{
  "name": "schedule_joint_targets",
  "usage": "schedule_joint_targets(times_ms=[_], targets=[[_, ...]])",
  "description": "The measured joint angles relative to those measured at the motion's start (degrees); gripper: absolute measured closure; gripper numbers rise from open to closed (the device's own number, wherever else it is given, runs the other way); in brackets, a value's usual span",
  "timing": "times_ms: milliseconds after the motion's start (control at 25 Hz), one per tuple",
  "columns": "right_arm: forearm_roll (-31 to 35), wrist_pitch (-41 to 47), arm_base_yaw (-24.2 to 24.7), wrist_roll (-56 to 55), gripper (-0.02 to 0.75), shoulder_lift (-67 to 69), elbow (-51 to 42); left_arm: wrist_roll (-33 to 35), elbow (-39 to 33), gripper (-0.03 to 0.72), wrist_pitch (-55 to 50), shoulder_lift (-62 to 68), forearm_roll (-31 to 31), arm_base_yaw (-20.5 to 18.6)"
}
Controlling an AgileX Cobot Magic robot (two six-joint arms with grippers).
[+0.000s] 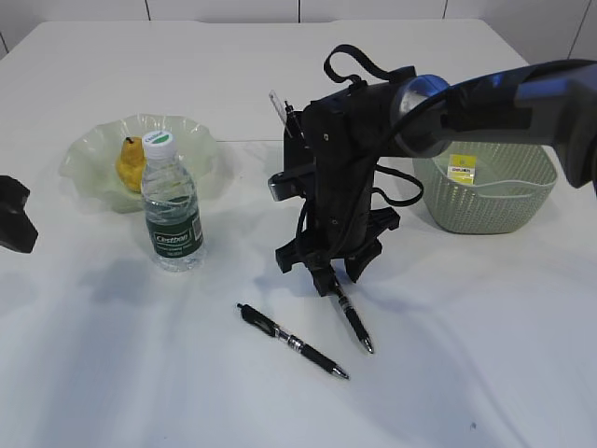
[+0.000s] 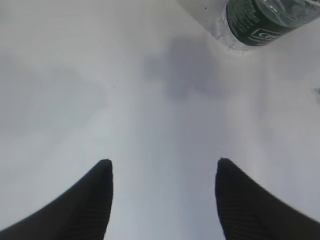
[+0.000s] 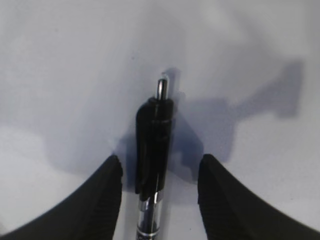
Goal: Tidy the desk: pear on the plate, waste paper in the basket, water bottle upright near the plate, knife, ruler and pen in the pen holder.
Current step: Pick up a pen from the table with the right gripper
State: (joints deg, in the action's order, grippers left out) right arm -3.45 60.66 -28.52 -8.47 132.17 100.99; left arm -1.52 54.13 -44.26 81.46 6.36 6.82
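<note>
A yellow pear (image 1: 130, 161) lies on the pale green wavy plate (image 1: 89, 149). Just in front of the plate the water bottle (image 1: 172, 207) stands upright; its base (image 2: 265, 20) shows in the left wrist view. Two black pens lie on the table. One pen (image 1: 291, 342) lies free. The other pen (image 1: 354, 325) (image 3: 154, 145) lies between the fingers of my right gripper (image 1: 328, 271) (image 3: 161, 159), which is open with a gap on each side. My left gripper (image 1: 14, 219) (image 2: 163, 161) is open over bare table. The right arm hides the pen holder.
A green woven basket (image 1: 508, 210) stands at the right, with a yellow and white scrap or label (image 1: 462, 170) inside. A clear strip and a dark slim thing (image 1: 280, 107) stick up behind the right arm. The arm reaches across the middle.
</note>
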Motion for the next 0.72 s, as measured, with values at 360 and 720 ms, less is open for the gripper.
schedule_joint_targets(times_ms=[360, 720], targets=[[0.74, 0.0, 0.0, -0.1, 0.461, 0.3, 0.23, 0.0, 0.0, 0.232, 0.12, 0.0, 0.0, 0.0], [1.51, 0.0, 0.0, 0.27, 0.647, 0.39, 0.23, 0.0, 0.0, 0.232, 0.12, 0.0, 0.0, 0.0]])
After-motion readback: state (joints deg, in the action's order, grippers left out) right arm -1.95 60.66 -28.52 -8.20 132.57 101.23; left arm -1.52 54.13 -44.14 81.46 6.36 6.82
